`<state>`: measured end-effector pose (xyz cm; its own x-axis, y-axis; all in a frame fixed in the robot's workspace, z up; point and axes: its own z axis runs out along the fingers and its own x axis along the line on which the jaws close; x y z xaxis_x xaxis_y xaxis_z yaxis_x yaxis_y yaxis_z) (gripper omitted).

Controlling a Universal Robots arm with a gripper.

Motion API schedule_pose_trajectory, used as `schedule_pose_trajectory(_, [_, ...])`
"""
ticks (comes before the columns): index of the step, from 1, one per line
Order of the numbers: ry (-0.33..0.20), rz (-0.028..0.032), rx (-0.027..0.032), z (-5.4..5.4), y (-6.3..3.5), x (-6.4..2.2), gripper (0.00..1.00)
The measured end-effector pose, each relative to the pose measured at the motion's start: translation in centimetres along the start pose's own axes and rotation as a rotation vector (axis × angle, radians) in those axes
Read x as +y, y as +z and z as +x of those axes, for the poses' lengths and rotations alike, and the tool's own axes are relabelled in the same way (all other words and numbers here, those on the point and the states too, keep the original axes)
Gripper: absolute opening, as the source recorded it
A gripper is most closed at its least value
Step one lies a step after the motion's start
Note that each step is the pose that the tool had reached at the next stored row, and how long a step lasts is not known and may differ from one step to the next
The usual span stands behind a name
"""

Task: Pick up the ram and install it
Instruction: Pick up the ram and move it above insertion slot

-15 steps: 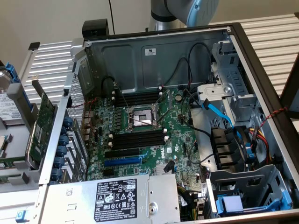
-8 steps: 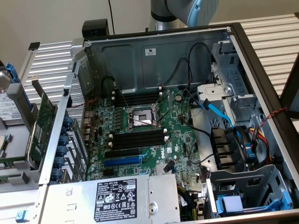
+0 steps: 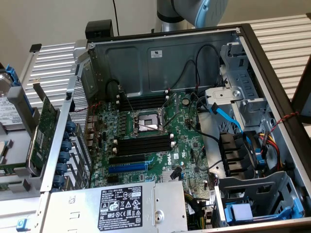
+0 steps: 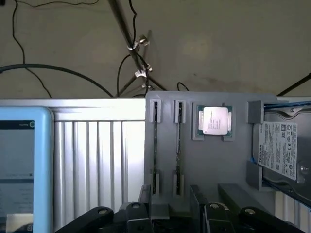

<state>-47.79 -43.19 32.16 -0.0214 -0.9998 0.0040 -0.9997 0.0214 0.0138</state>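
Note:
Two thin ram sticks stand on edge in a grey holder tray [image 4: 214,170]; one ram stick [image 4: 155,145] is beside the other [image 4: 178,145]. My gripper [image 4: 170,216] hovers above the tray's near end, open, with black fingers [image 4: 132,213] on either side of the sticks' line and nothing between them. In the exterior view the open computer case [image 3: 272,63] shows its motherboard with black memory slots [image 3: 143,144] and a further bank [image 3: 143,103] either side of the processor socket [image 3: 146,121]. Part of the arm [image 3: 194,9] is behind the case.
A processor chip [image 4: 214,120] and a hard drive [image 4: 284,145] sit in the same tray. A green expansion card [image 3: 46,121] stands outside the case at the exterior view's left. Cables [image 3: 189,77], a blue data lead [image 3: 228,119] and the power supply [image 3: 126,206] crowd the board.

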Motion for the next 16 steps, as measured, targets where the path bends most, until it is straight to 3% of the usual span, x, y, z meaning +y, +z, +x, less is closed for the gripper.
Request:
schedule_pose_trajectory(2, [0.000, -0.0063, 0.0002, 0.0, 0.30, -0.12, 0.45])
schedule_pose_trajectory(6, [0.000, -0.0070, 0.0008, -0.7, 1.01, -0.14, 0.45])
schedule_pose_trajectory(10, [0.000, -0.0065, 0.0050, -1.2, 1.62, 0.09, 0.45])
schedule_pose_trajectory(16, [0.000, 0.0043, 0.0057, -1.2, 2.56, 0.49, 0.45])
